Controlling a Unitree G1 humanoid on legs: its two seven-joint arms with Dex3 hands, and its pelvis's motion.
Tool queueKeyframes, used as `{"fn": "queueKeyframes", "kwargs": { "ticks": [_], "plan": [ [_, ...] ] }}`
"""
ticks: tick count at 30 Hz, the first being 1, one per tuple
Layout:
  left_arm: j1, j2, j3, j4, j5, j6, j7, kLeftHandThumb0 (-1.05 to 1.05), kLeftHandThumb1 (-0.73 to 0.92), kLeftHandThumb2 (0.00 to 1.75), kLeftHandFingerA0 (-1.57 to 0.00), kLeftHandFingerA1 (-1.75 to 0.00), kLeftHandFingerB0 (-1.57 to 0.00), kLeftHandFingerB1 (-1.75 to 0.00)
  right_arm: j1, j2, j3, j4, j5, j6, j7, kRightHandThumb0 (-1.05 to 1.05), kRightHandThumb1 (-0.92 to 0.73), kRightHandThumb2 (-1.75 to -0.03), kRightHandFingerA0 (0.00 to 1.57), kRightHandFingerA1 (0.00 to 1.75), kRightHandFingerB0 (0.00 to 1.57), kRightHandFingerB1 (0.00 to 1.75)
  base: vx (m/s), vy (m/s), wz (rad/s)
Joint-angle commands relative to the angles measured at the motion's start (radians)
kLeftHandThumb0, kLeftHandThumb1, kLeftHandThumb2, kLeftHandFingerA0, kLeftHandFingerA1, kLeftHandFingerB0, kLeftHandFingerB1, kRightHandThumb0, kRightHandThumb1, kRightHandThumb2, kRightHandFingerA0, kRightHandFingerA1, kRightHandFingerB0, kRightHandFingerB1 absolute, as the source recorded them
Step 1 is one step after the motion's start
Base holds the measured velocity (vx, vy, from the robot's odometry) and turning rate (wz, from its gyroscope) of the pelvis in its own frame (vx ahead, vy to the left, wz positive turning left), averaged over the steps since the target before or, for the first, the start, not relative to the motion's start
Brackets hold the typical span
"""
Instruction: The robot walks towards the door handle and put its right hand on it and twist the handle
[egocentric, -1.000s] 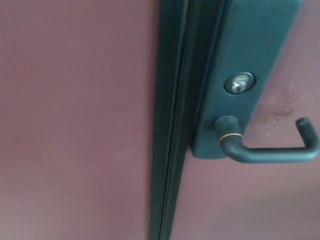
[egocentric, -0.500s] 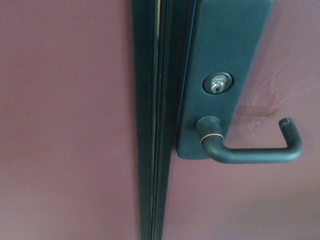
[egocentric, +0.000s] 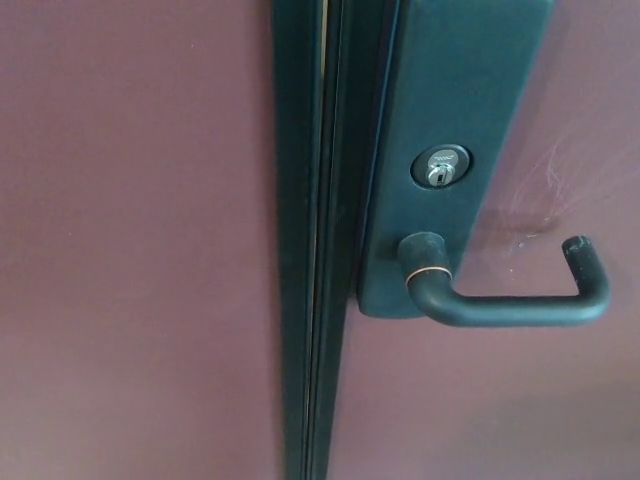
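Note:
A dark lever door handle (egocentric: 510, 308) juts out from a dark backplate (egocentric: 450, 110) on a maroon door (egocentric: 560, 410). The lever lies level and ends in an upturned tip (egocentric: 582, 255) at the right. A silver keyhole cylinder (egocentric: 441, 166) sits above the lever's pivot. Neither of my hands shows in the head view.
A dark vertical frame strip (egocentric: 315, 240) with a narrow gap runs down the picture just left of the backplate. Left of it is a second maroon door panel (egocentric: 130, 240). Faint scuffs (egocentric: 545, 205) mark the door above the lever.
The whole picture shifted left over the last second, then settled; the camera moved. The lever stays level and nothing touches it.

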Motion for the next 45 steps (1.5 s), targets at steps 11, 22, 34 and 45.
{"fn": "queueKeyframes", "kwargs": {
  "ticks": [11, 22, 34, 45],
  "plan": [
    [0.008, 0.031, -0.011, 0.003, 0.021, -0.007, 0.009, -0.23, 0.57, 0.57, -0.74, -0.51, -0.56, -0.43, 0.261, 0.005, -0.206, -0.798, 0.215, -0.1, 0.028, -0.38, -0.54, -0.57, 0.45, 0.39, 0.44, 0.36, 0.0, 0.0, 0.0],
    [0.011, 0.035, -0.01, 0.0, 0.018, -0.014, -0.017, -0.24, 0.57, 0.57, -0.73, -0.5, -0.56, -0.43, 0.367, 0.024, -0.337, -1.378, 0.486, -0.038, 0.054, -0.48, -0.44, -0.83, 0.43, 0.67, 0.52, 0.6, 0.0, 0.0, 0.0],
    [0.012, 0.033, -0.037, 0.002, 0.043, -0.019, -0.01, -0.23, 0.57, 0.57, -0.75, -0.5, -0.58, -0.43, 0.393, -0.233, -0.351, -1.794, 0.631, 0.125, 0.21, -0.65, -0.49, -0.56, 0.44, 0.58, 0.49, 0.45, 0.0, 0.0, 0.0],
    [0.013, 0.037, -0.041, 0.002, 0.033, -0.013, -0.013, -0.23, 0.57, 0.57, -0.74, -0.49, -0.58, -0.43, 0.154, -0.479, -0.281, -1.858, 0.66, 0.276, 0.236, -0.64, -0.46, -0.56, 0.58, 0.49, 0.55, 0.38, 0.0, 0.0, 0.0]
  ]
}}
